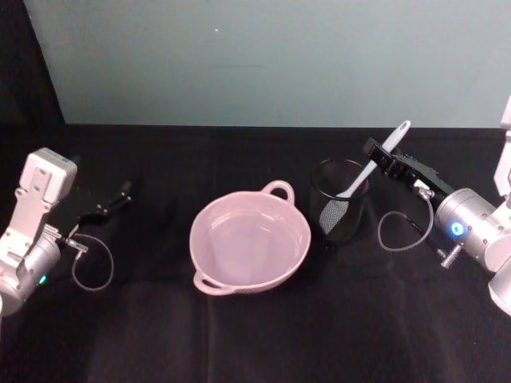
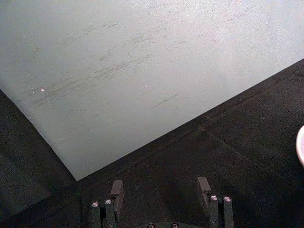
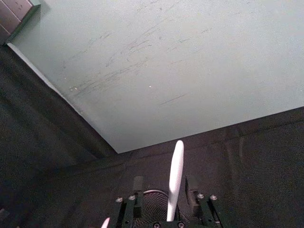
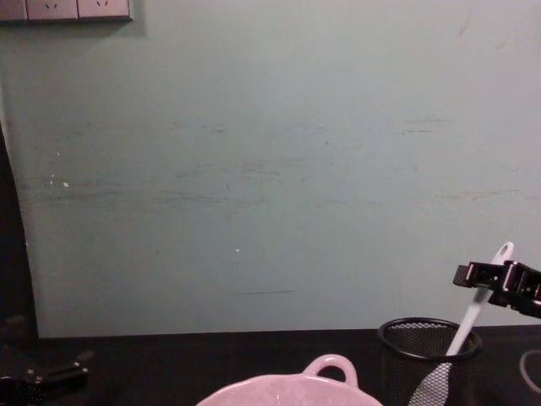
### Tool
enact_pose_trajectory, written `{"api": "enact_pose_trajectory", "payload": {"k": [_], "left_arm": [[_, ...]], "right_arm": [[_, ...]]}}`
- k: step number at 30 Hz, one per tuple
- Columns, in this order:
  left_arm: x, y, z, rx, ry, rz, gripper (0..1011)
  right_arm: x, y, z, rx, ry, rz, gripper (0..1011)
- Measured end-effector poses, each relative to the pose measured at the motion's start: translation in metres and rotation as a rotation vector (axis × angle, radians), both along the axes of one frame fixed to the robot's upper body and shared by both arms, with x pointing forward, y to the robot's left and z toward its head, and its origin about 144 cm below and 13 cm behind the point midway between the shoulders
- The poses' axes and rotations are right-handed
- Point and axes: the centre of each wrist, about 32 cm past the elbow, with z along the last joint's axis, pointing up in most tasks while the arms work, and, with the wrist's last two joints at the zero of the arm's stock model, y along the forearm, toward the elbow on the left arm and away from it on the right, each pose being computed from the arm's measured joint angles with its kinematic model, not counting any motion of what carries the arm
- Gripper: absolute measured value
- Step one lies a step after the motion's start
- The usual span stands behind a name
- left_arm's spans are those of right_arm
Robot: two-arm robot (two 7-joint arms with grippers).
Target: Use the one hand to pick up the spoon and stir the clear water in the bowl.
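White plastic, long and thin: the spoon (image 1: 375,163) stands tilted in the cup (image 1: 339,209). Its scoop is down inside and its handle pokes out the top. The cup sits just to the right of the pink bowl (image 1: 195,239) on the black cloth (image 1: 239,343).

The right gripper (image 1: 388,157) is up at the handle. Its two fingers (image 3: 138,186) are spread, one on each side of the handle, and they do not pinch it. The left gripper (image 1: 112,203) is parked far off on the left. Its fingers are apart too and hold nothing.

What could go wrong? The handle is thin, smooth and leaning. If it is not in the middle when the fingers close, one finger may push it first. Then the spoon could slide round the cup's rim and slip away.

The grip is near the top end, so the spoon may swing when it is lifted. The cup looks light. If the scoop catches on the mesh, the cup could tip or come up too.

The bowl is close, so a tipped cup or a wide swing could bump it and spill water. A slow pull along the lean seems safest.
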Motion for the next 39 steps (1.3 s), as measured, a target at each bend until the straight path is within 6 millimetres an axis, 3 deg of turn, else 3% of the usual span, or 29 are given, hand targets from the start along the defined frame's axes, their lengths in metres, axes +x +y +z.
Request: {"api": "enact_pose_trajectory", "payload": {"k": [3, 15, 28, 39], "left_arm": [[0.000, 0.000, 0.000, 0.000, 0.000, 0.000, 1011], [0.000, 0.000, 0.000, 0.000, 0.000, 0.000, 1011], [0.000, 0.000, 0.000, 0.000, 0.000, 0.000, 1011], [0.000, 0.000, 0.000, 0.000, 0.000, 0.000, 1011]], "right_arm": [[0.000, 0.000, 0.000, 0.000, 0.000, 0.000, 466], [0.000, 0.000, 0.000, 0.001, 0.000, 0.001, 121], [-0.004, 0.002, 0.005, -0.063, -0.045, 0.043, 111], [-0.010, 0.000, 0.036, -0.223, -0.190, 0.165, 111]]}}
